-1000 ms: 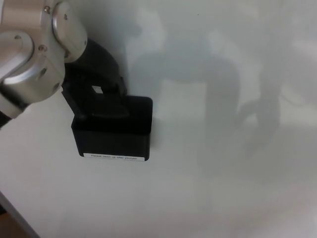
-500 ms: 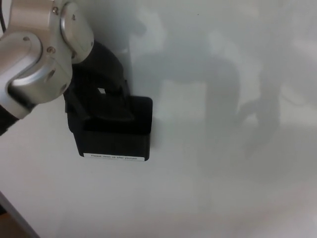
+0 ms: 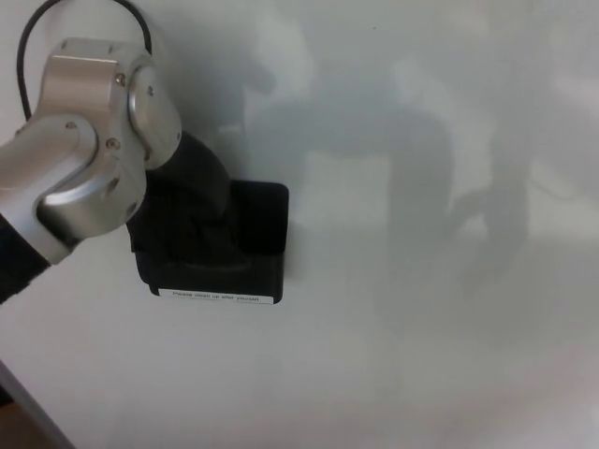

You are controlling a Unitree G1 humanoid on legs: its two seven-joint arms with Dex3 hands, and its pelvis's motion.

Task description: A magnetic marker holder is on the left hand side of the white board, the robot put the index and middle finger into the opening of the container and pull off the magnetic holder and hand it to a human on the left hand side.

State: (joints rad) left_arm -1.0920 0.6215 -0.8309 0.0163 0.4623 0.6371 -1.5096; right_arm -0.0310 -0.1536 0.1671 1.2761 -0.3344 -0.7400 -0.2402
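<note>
A black box-shaped magnetic marker holder (image 3: 257,253) sticks to the whiteboard (image 3: 421,309), left of centre, with a white label strip (image 3: 217,297) along its lower edge. My left hand (image 3: 187,215) reaches down from the upper left and overlaps the holder's left and top part. Black hand and black holder blend together, so the grip is hidden. The silver wrist (image 3: 94,159) sits just above and left of the holder. My right hand does not show.
A black cable (image 3: 37,42) loops above the silver wrist. The board's lower left edge (image 3: 28,402) runs diagonally in the corner, with a dark strip beyond it. Soft shadows of the arms lie across the board's upper middle and right.
My left arm has swung down and to the right, and the hand has sunk further over the holder's top. The holder has stayed in the same spot on the board.
</note>
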